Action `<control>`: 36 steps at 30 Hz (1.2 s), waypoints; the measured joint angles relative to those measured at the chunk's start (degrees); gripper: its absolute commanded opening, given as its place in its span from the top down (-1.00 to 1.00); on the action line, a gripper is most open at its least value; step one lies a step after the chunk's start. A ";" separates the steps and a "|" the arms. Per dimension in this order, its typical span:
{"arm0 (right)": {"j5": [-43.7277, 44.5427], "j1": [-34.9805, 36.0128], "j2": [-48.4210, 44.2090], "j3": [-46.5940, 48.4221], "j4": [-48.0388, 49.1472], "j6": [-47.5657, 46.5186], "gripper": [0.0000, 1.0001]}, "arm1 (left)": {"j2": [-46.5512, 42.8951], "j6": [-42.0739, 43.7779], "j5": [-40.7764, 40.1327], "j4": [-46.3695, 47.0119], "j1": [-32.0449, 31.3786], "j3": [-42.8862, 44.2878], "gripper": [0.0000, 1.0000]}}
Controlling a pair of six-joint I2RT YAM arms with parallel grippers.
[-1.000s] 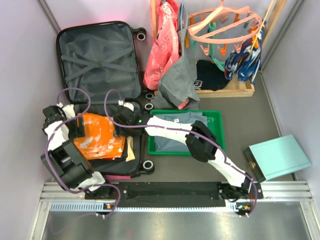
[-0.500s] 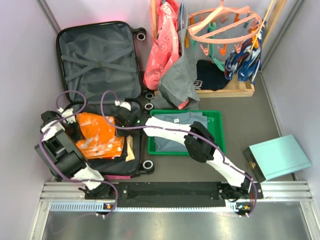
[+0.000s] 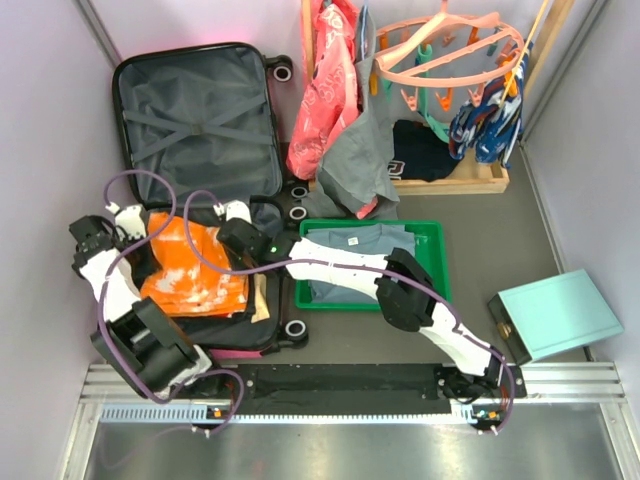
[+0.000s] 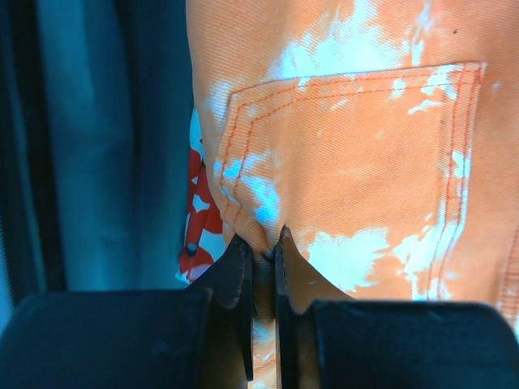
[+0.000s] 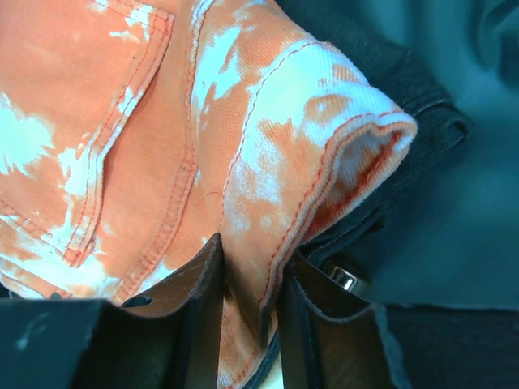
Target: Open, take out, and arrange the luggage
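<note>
The luggage lies open at the left: its dark grey strapped lid at the back, its near half filled with clothes. On top of them lies an orange and white tie-dye garment. My left gripper is at the garment's left edge. In the left wrist view it is shut on a pinched fold of the orange cloth beside a stitched pocket. My right gripper is at the garment's far right corner. In the right wrist view it is shut on the garment's rolled hem, with black cloth beneath.
A green tray holding a folded grey garment sits right of the luggage. A pale teal flat box lies at the near right. Pink and grey clothes hang on a wooden rack at the back, beside a peach peg hanger.
Both grippers have closed onto the orange garment. Both grippers have risen a little.
</note>
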 measured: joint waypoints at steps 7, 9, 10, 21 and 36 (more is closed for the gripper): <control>2.86 0.68 -4.39 -1.01 0.15 -3.48 1.00 | -4.92 -0.04 2.71 -4.20 0.00 3.45 1.00; 3.30 0.68 -5.79 -1.60 0.15 -4.02 1.00 | -5.49 -0.02 3.50 -4.79 0.00 3.93 1.00; 3.41 0.68 -6.58 -1.99 0.13 -4.33 1.00 | -5.92 -0.02 4.37 -5.20 0.00 4.22 1.00; -0.11 -2.32 -25.77 -15.56 -0.55 -6.51 1.00 | -10.19 -1.51 17.38 -9.40 -4.76 6.14 1.00; -8.63 -22.93 -57.18 -49.99 -5.53 -10.34 1.00 | -0.92 -8.83 13.42 -4.74 -51.47 11.61 1.00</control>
